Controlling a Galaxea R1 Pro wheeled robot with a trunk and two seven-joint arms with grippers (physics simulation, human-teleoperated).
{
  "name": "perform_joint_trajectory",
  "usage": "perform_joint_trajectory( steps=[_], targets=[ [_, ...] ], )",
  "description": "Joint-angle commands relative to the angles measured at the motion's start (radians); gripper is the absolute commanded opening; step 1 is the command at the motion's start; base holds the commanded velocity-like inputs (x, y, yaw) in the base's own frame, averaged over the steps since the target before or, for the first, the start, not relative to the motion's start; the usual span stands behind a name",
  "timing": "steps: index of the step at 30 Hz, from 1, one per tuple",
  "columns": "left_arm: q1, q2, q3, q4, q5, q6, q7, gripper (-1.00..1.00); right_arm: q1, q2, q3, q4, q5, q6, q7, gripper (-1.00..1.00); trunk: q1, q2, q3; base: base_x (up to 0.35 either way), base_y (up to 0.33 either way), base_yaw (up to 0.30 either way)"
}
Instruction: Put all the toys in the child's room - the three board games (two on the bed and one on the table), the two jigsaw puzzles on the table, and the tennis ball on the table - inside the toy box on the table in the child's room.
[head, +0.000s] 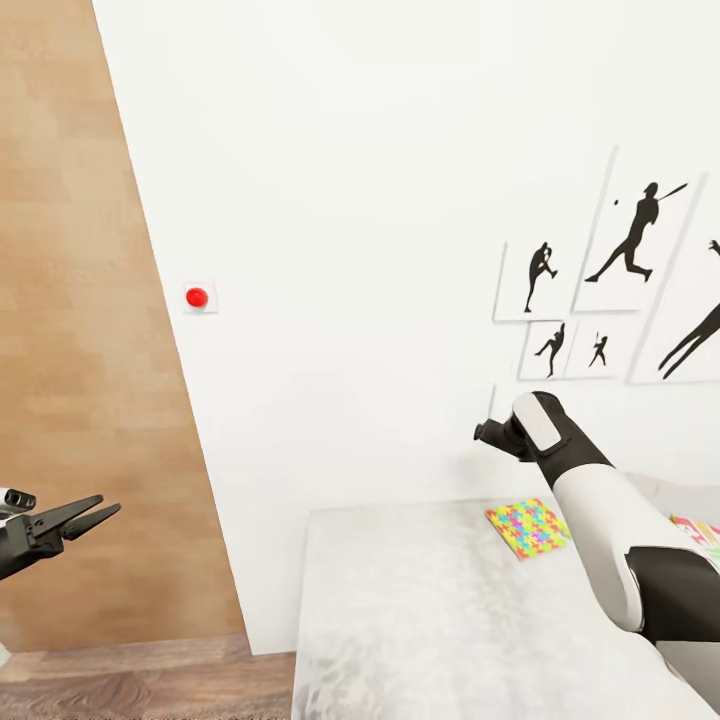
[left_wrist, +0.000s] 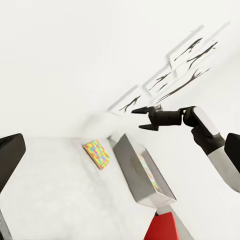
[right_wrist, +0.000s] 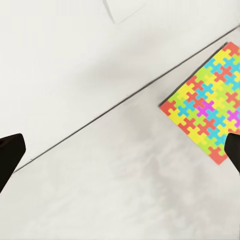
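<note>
Starting at the left of the head view, my left pincer (head: 98, 515) hangs over the wooden floor (head: 90, 380), off the tabletop's edge; its two dark fingers are spread wide open in a V and nothing between them. Past it, a white wall (head: 350, 250) carries a small red button (head: 197, 296).

Next comes the light-grey tabletop (head: 420, 610), and on it, near the wall, one jigsaw puzzle (head: 528, 527): a small flat square in a bright mosaic of interlocking pieces. It lies flat and alone, with bare surface all round it. The left wrist view shows the same square (left_wrist: 97, 153) just beside the grey toy box (left_wrist: 142, 172), not touching it; a colourful flat box already seems to lie inside the bin.

My right pincer (head: 489, 432) is raised above the tabletop, close to the wall and the baseball silhouette prints (head: 630, 245). From its wrist camera the fingertips (right_wrist: 10, 155) sit wide apart at the frame edges, so I read it as released and empty, with the puzzle (right_wrist: 210, 120) ahead and off to one side.

I judge the puzzle light, stiff and very thin, likely slippery on this smooth top. A pinch from straight above would find little to grip; I would take it across one free edge or corner, perhaps after nudging it toward the tabletop's rim.
</note>
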Motion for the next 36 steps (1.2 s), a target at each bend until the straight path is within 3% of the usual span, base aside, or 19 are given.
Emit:
perform_joint_trajectory(
  steps=[1,11,22,36],
  targets=[
    [-0.001,0.000,0.000,0.000,-0.001,0.011,-0.004,1.00,-0.001,-0.001,0.003,0.002,-0.006,-0.002,-0.009,1.00,0.001,-0.002,-0.004,0.000,0.000,0.000],
    [-0.001,0.001,0.000,0.000,-0.001,0.011,-0.004,1.00,-0.001,-0.005,0.007,0.008,0.009,-0.043,-0.009,1.00,0.001,-0.002,-0.020,0.000,0.000,0.000],
    [-0.001,0.001,0.001,0.000,-0.004,0.011,-0.004,1.00,-0.003,-0.029,0.005,0.010,0.093,-0.059,-0.009,1.00,0.001,-0.002,-0.038,0.000,0.000,0.000],
    [-0.001,0.001,0.000,0.000,-0.004,0.011,-0.004,1.00,-0.004,-0.047,0.004,0.010,0.107,-0.060,-0.009,1.00,0.001,-0.002,-0.061,0.000,0.000,0.000]
  ],
)
